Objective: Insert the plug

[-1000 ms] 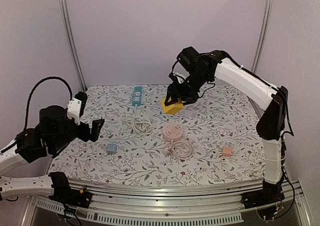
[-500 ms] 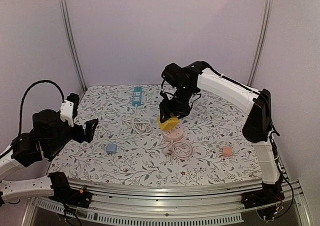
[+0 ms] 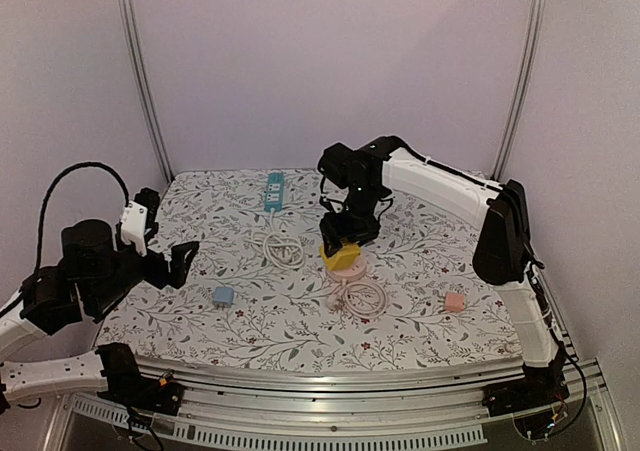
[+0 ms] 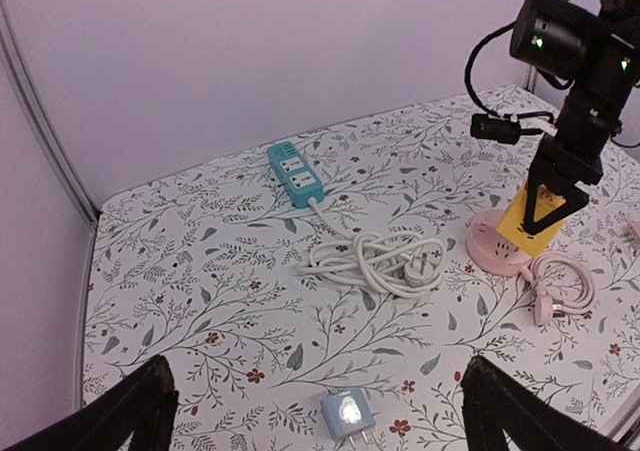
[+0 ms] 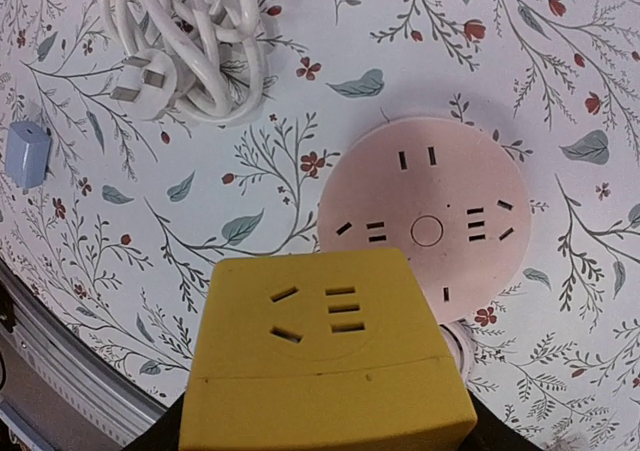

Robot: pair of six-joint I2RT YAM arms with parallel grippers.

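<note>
The right jaws are clamped part-closed on the yellow plug cube, which has been lowered from high above the pink round socket to just over it, so pressing down is probably what's left. The socket's slots are only shown in the right wrist view. The left jaws are held wide open, empty, well left of the socket.

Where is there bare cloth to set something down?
Bare: far left corner beside the teal power strip; right side beyond the pink cube; near edge right of the blue adapter. Crowded: centre, with white cord, pink round socket, yellow adapter in the right gripper.
</note>
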